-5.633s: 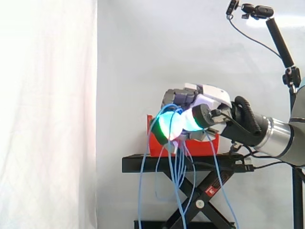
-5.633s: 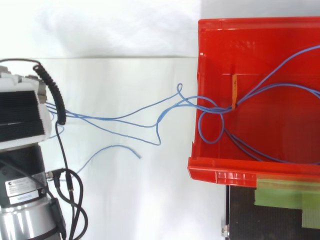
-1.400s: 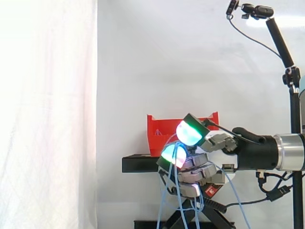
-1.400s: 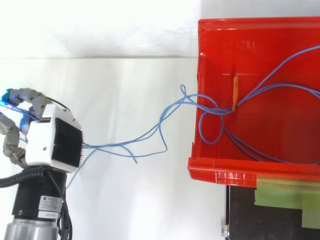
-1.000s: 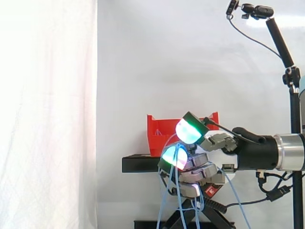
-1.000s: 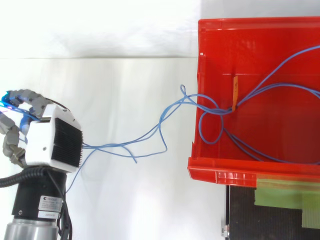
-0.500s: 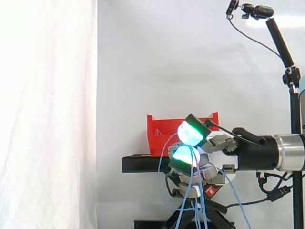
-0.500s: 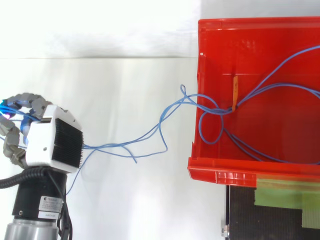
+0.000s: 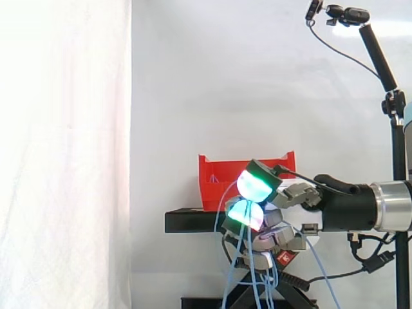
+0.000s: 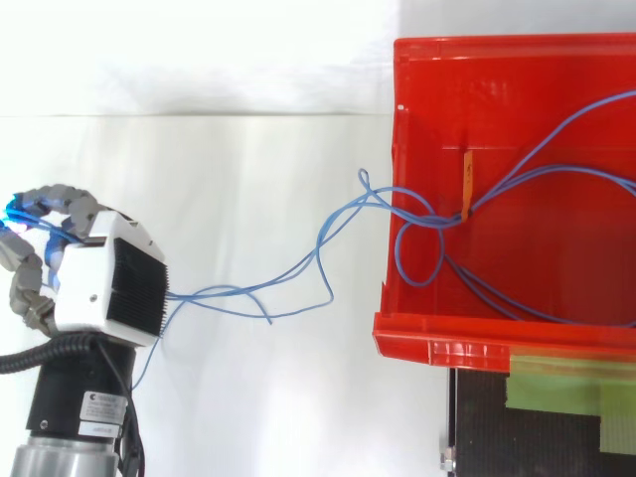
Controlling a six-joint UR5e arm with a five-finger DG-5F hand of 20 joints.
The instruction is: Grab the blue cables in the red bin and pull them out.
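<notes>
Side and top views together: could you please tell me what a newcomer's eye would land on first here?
The glowing green-white pads of the robot hand stand out first, mid-frame in the side view, curled round blue cables that hang down from them. Next comes the red bin at the top view's right, with the cables looping inside it and trailing over its left wall to the robot hand.
</notes>
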